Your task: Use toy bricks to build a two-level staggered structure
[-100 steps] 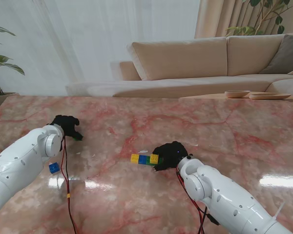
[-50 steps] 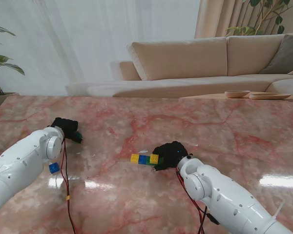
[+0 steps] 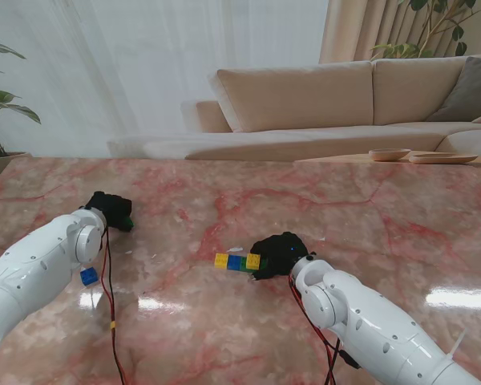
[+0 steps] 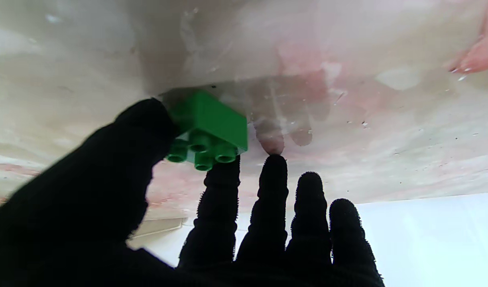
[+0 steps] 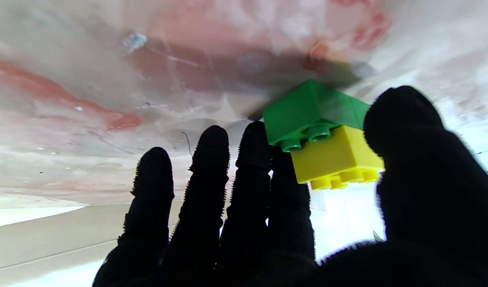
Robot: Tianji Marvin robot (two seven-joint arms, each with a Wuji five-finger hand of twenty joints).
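A loose green brick (image 3: pixel 127 222) rests on the marble table (image 3: pixel 369 216) at the far left. My left hand (image 3: pixel 106 207) is on it; in the left wrist view the green brick (image 4: pixel 210 125) is at the thumb tip, with the hand still part open. Mid-table lies a row of yellow, blue and yellow bricks (image 3: pixel 236 261) set on a green one. My right hand (image 3: pixel 279 253) grips the row's right end; the right wrist view has a yellow brick (image 5: pixel 335 155) stacked on a green brick (image 5: pixel 307 113) between thumb and fingers (image 5: pixel 284 187).
A single blue brick (image 3: pixel 89 276) lies beside my left forearm, nearer to me than the green one. A red cable (image 3: pixel 106 289) hangs from the left wrist across the table. A sofa stands beyond the far edge.
My left hand has sunk a little and drawn its fingers in around the green brick. The right hand and the brick row have stayed where they were.
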